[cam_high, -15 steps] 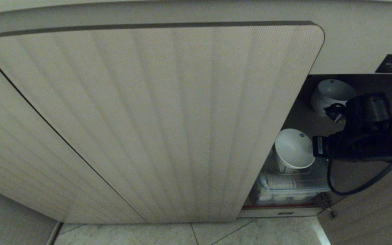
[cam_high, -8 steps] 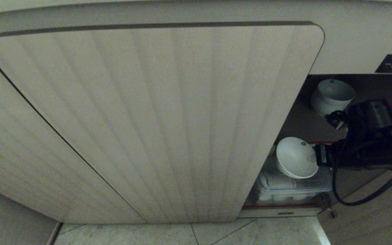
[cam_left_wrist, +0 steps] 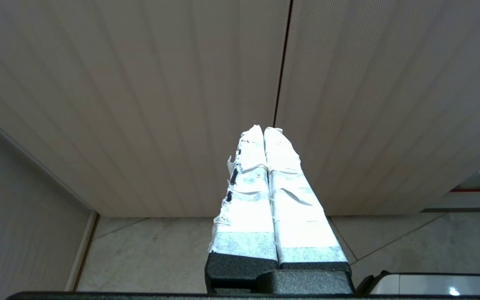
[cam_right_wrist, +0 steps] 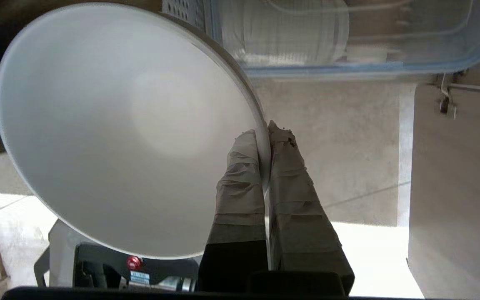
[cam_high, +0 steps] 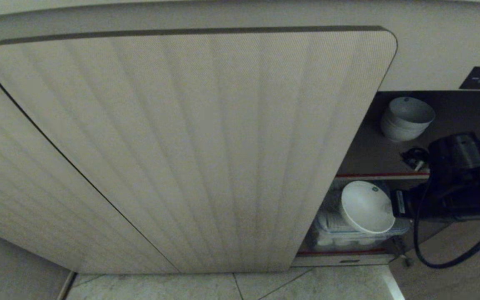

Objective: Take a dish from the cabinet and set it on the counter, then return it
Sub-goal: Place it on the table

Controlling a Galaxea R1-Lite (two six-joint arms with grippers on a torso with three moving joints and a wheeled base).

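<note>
Over the last second the dish (cam_high: 366, 206) has been drawn a little farther out from the cabinet (cam_high: 181, 146); it is now held tilted in front of the lower compartment, above a clear lidded container (cam_high: 348, 235), so the removal is judged nearly done and the counter remains ahead. The right gripper (cam_right_wrist: 265, 133) is reached in steeply downward from the right, its taped fingers (cam_right_wrist: 240, 175) clamped on the dish's rim, while the stack of bowls (cam_high: 406, 118) is left near the shelf's back. The left gripper (cam_left_wrist: 263, 130) is parked before the closed doors, fingers pressed together.

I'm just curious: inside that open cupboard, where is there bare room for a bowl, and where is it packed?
Free: the upper shelf between the bowl stack and its red-striped edge. Crowded: below, a clear box fills the space, with the held bowl before it.
</note>
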